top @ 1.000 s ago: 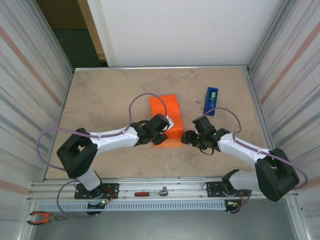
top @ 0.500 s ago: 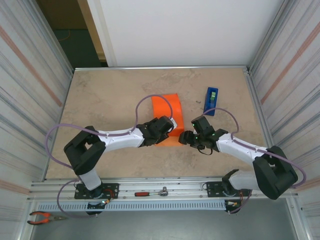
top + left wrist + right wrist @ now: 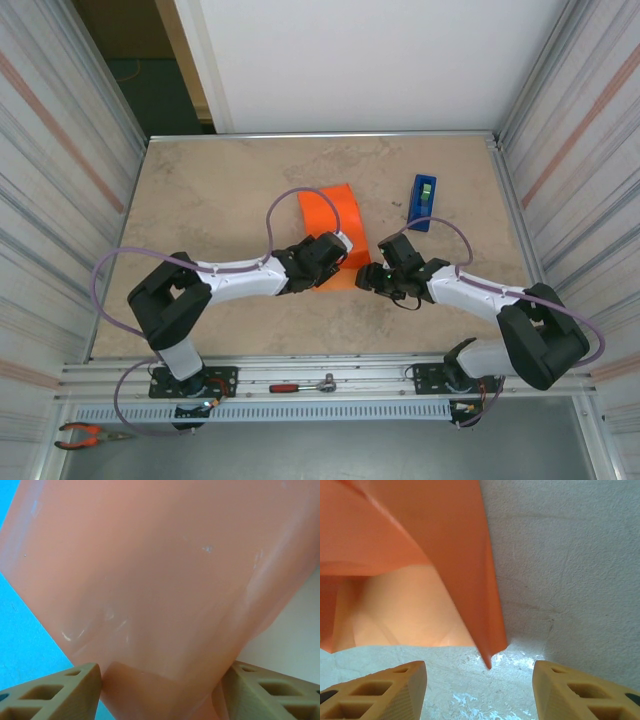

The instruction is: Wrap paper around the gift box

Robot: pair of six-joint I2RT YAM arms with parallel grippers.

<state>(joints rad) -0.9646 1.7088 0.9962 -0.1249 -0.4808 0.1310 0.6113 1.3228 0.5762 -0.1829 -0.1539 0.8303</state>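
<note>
Orange, thin and smooth, the paper [image 3: 335,215] lies tented over the gift box [image 3: 405,605] on the mottled worktop [image 3: 220,200], just left of the blue tape dispenser [image 3: 421,202]; the box shows as pale flat faces under the sheet's edge. On the paper's side away from the dispenser, the left gripper [image 3: 160,680] straddles the covered bundle, but I cannot tell whether it is clenched. Nearer than the dispenser, the right gripper [image 3: 480,680] is released, with bare worktop between its honeycombed tan fingers [image 3: 375,690], just short of the paper's pointed corner.
</note>
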